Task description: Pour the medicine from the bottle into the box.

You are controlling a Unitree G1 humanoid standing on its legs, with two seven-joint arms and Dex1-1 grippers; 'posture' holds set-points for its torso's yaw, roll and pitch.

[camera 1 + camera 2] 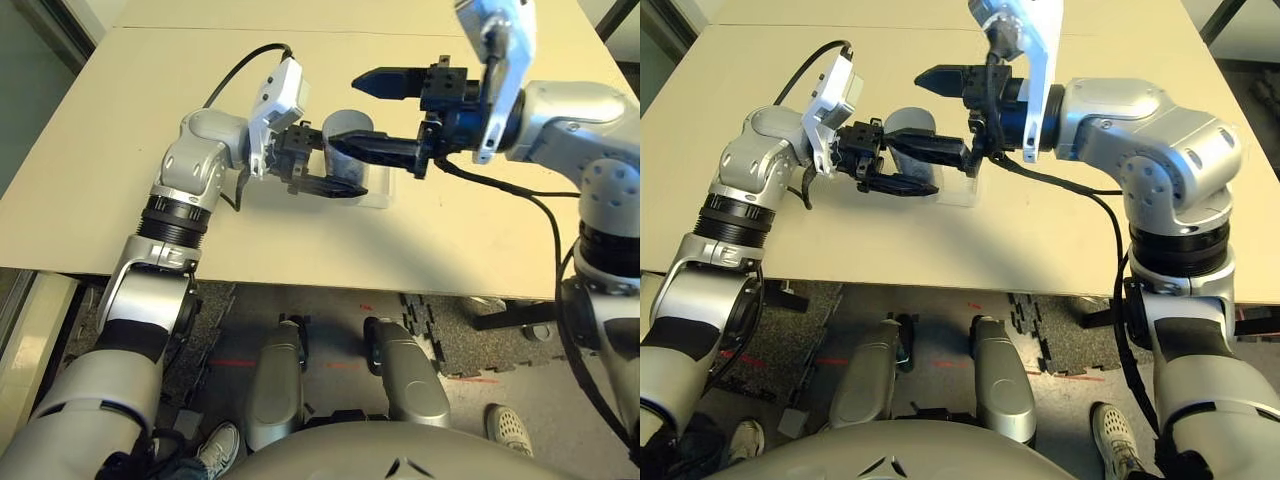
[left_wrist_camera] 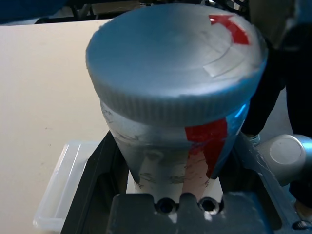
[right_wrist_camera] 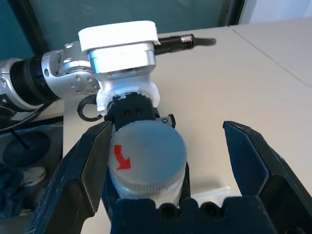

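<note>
Past the near edge of the desk (image 1: pixel 120 150) lies a band of bare surface before anything stands on it. Then comes the box (image 1: pixel 378 195), flat on the desk; one side shows clear of the arms and the rest is hidden under them. Whether any medicine lies in it cannot be told.

Just above the box, the left gripper (image 1: pixel 335 170) reaches in from the left, its fingers closed on the bottle (image 2: pixel 178 146). In the left wrist view they press the bottle's body from both sides below the cap (image 2: pixel 175 58), which is on; the red label stripe faces outward, and a corner of the box shows beneath. The bottle stands roughly upright over the box.

The right gripper (image 1: pixel 372 112) comes from the opposite side, fingers spread wide. In the right wrist view one finger (image 3: pixel 92 165) sits just beside the cap, whose red arrow faces up, though contact cannot be told; the other finger stands well apart from it.

Beyond the two grippers the desk runs on bare to its far edge, and a seam crosses it there. It is open to the left as well, while the right forearm occupies the space on the right.
</note>
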